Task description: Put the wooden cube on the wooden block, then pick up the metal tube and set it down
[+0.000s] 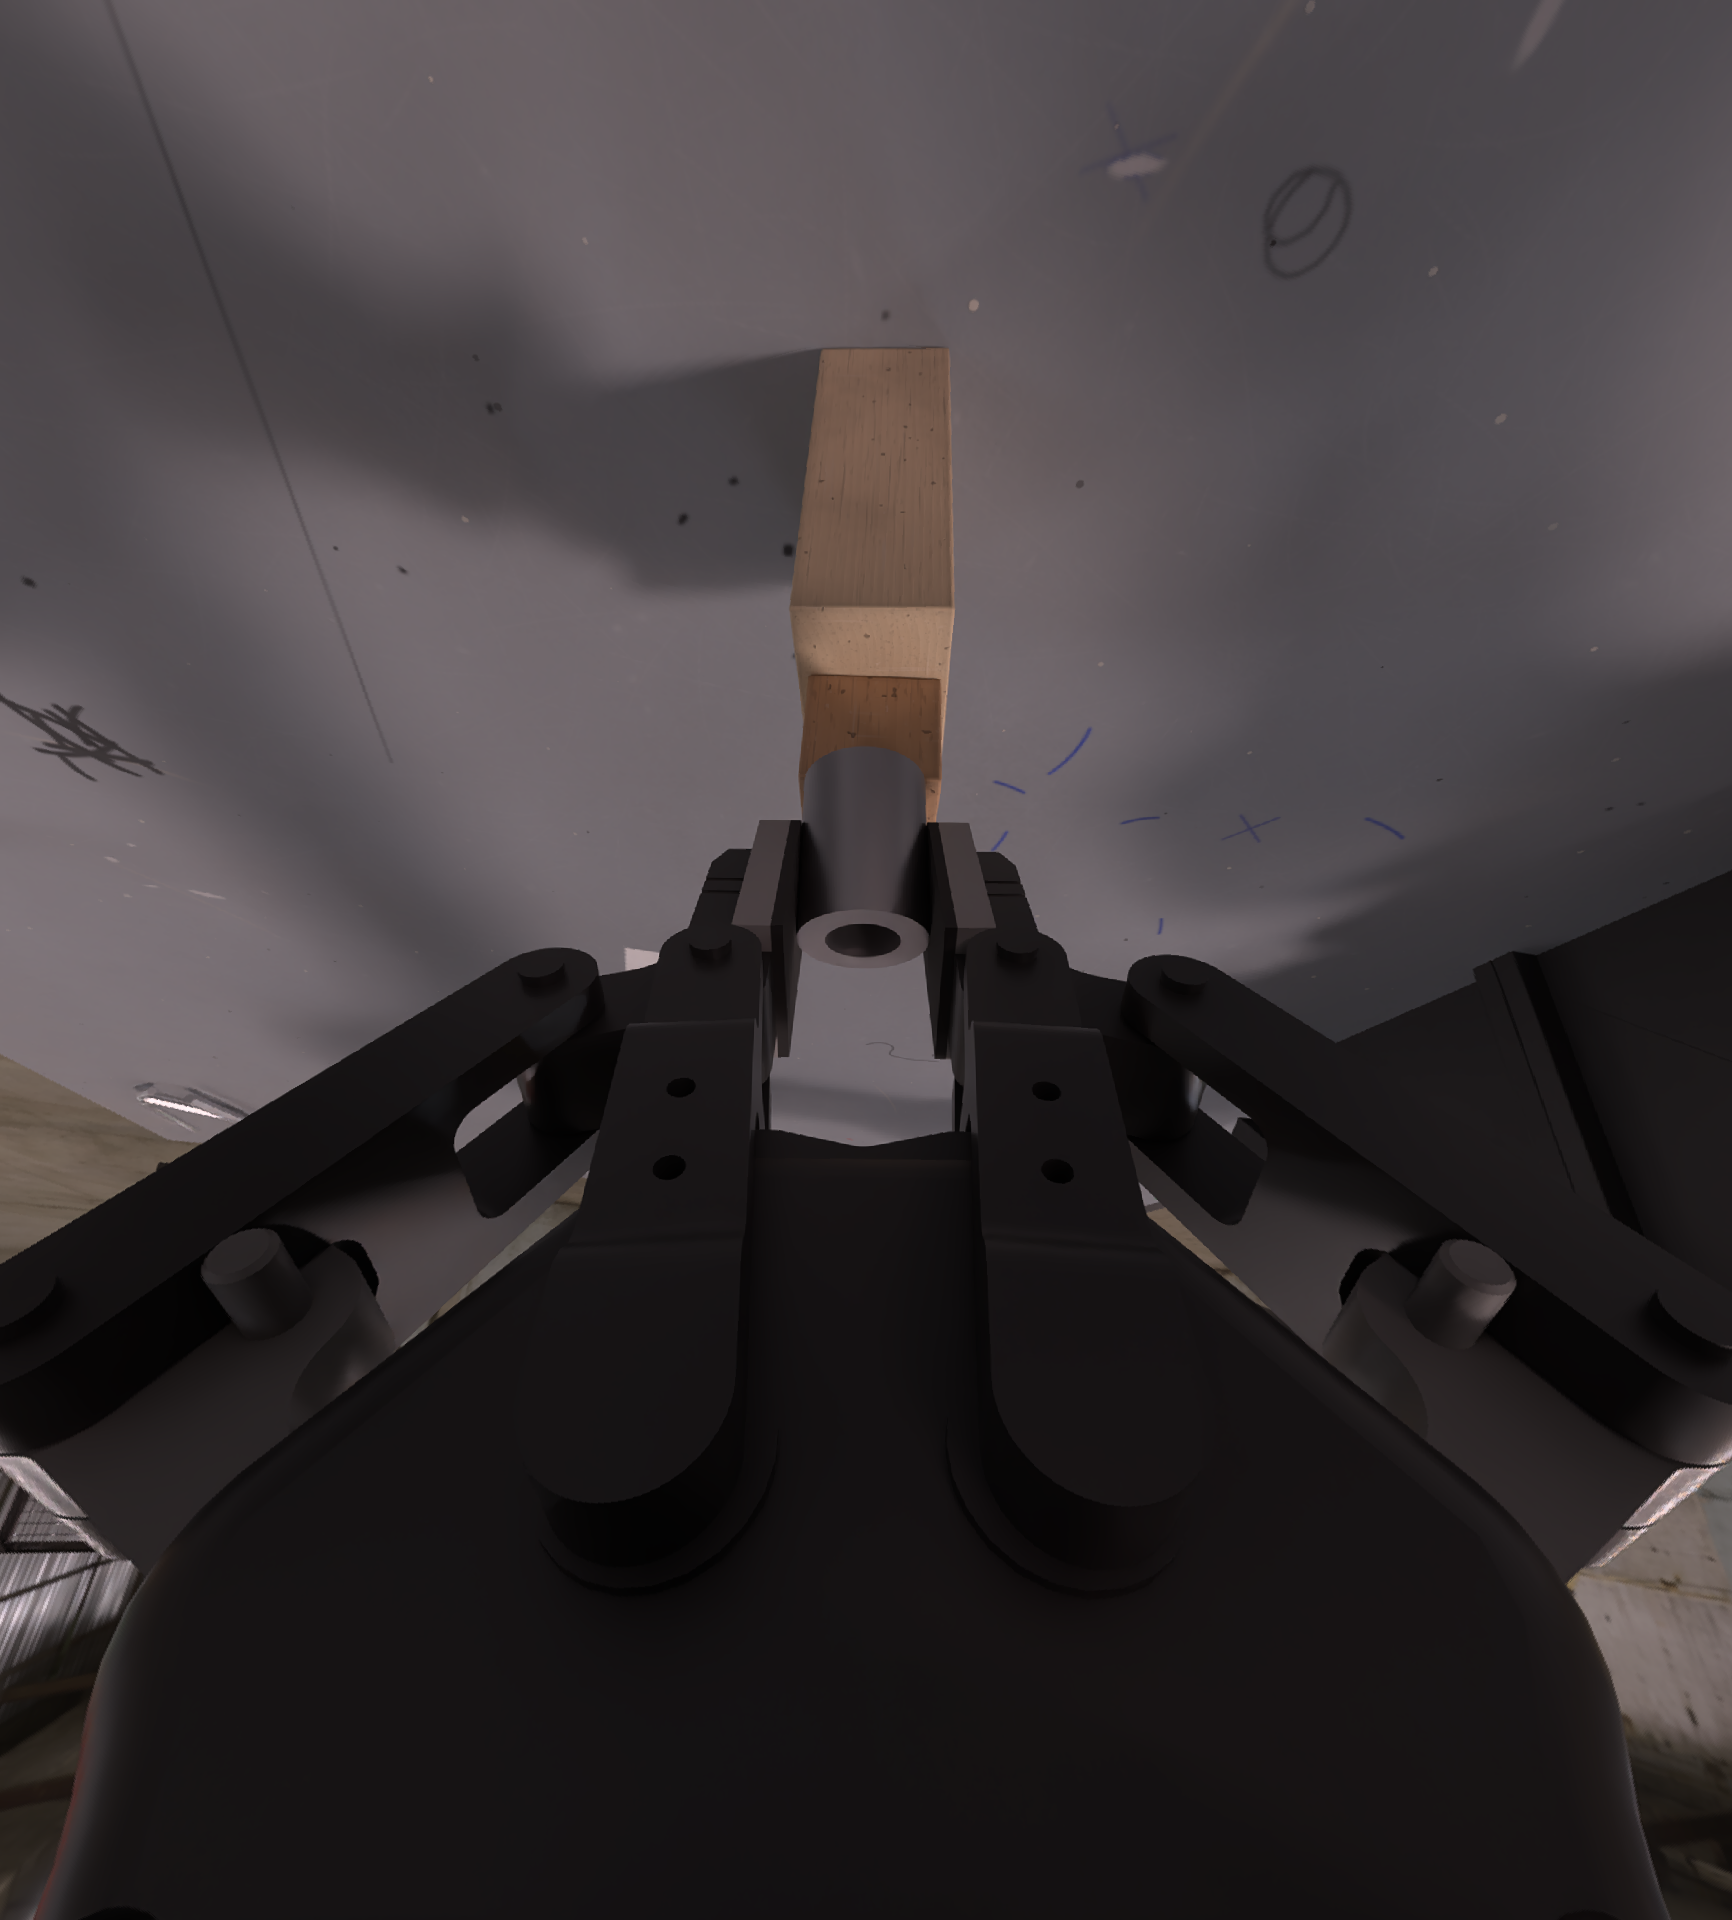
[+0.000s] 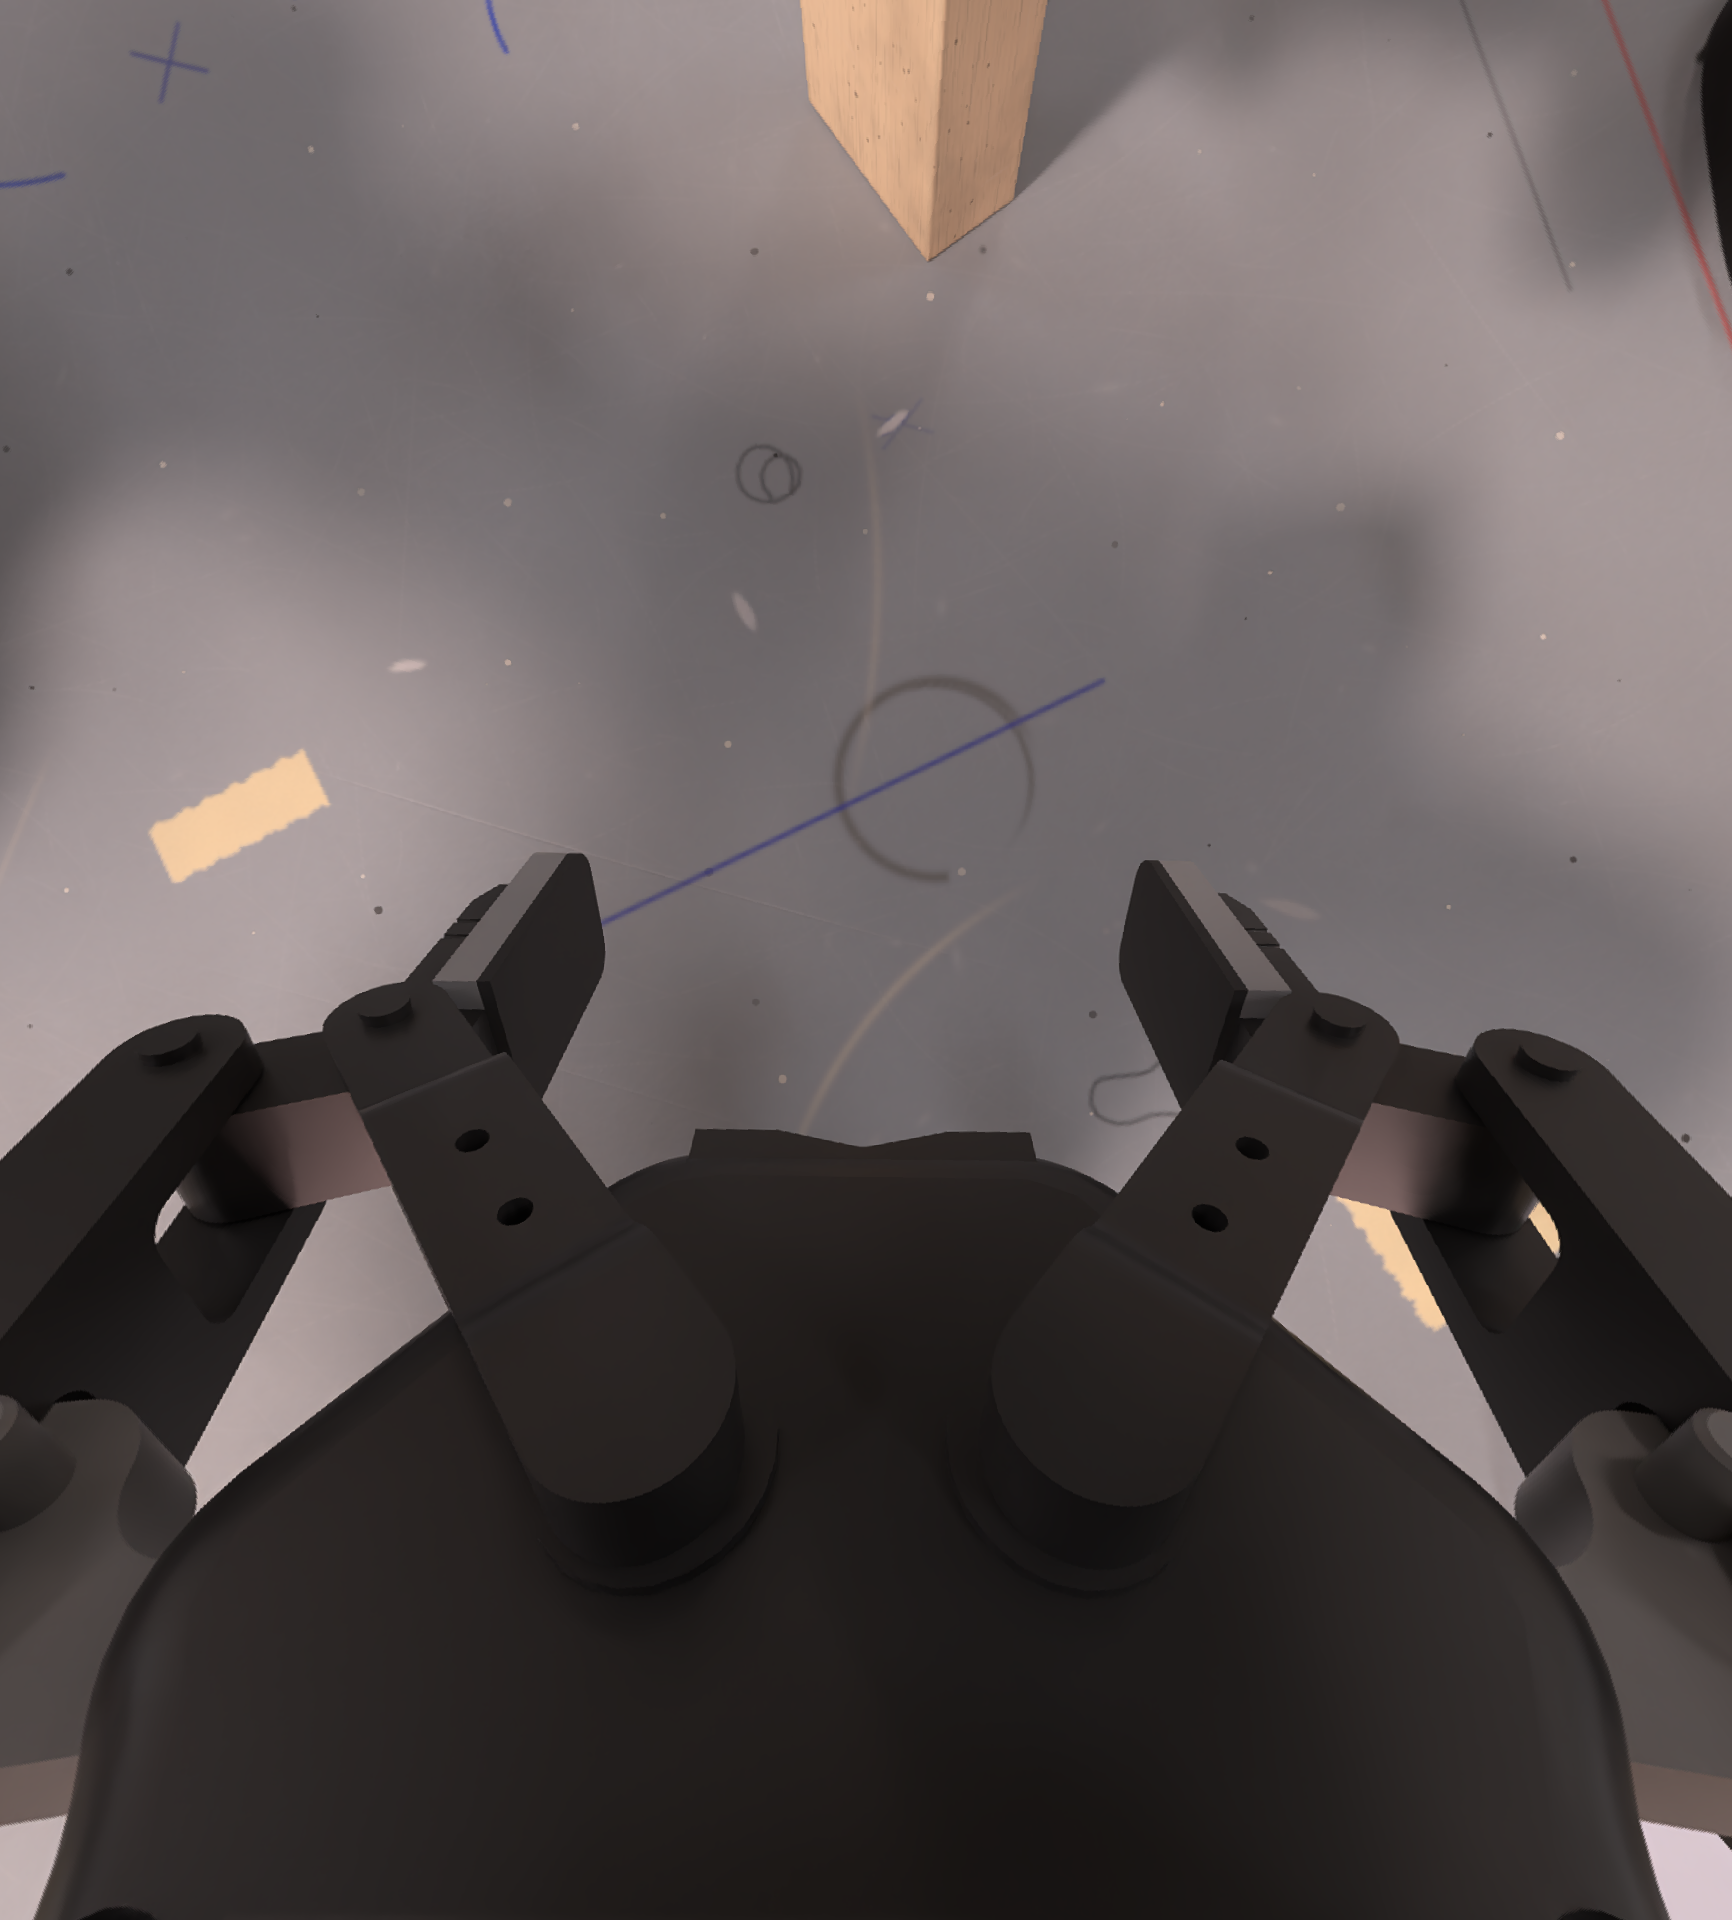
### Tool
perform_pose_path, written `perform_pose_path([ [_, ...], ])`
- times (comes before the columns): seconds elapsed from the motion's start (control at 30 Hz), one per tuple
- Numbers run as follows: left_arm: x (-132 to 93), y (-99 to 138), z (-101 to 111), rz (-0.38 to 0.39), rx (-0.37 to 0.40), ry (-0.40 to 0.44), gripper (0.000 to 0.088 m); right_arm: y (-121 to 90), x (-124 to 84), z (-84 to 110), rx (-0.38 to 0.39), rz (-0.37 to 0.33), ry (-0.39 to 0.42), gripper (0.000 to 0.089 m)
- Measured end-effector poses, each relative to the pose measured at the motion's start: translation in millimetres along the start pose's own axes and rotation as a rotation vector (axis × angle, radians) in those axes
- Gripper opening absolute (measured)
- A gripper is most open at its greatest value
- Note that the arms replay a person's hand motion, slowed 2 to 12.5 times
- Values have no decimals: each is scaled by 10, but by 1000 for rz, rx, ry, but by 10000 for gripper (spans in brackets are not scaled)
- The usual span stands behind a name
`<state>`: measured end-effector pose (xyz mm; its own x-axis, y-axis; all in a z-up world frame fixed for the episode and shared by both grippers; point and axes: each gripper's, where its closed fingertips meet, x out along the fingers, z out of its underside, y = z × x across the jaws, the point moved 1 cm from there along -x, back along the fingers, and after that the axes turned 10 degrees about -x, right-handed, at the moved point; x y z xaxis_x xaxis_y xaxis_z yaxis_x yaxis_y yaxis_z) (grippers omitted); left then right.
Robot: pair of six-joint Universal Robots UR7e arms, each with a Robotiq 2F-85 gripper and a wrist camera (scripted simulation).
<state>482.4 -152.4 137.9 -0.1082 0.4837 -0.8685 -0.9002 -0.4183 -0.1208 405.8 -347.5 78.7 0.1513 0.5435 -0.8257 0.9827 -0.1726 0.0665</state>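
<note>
Left pincer [image 1: 862, 883] clamped on metal tube [image 1: 860, 847]; wooden block [image 1: 874, 520] and wooden cube [image 1: 872, 722] lie directly ahead on bench [image 1: 1361, 520]. Right pincer [image 2: 862, 935] spread apart, empty.

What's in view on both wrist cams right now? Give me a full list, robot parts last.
metal tube: one, grey, hollow, clamped between the left tool's fingers.
wooden block: one, light wood, long, on the table beyond the tube; its corner also shows at the top of the right wrist view.
wooden cube: one, darker wood, just behind the tube against the block's near end; whether it sits on the block is unclear.
tape strips: two, pale yellow, on the table, one left of the right tool, one partly hidden under its right finger linkage.
table: one, grey, with pen marks and circles.
left tool: black, shut on the tube.
right tool: black, open, empty, over the table.
</note>
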Motion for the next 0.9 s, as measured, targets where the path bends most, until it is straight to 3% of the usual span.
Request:
perform_pose_path([
  [0.9, 12, -1, 9, -7, 11, -3, 209, 1, -1, 22, 3, 1, -5, 854],
])
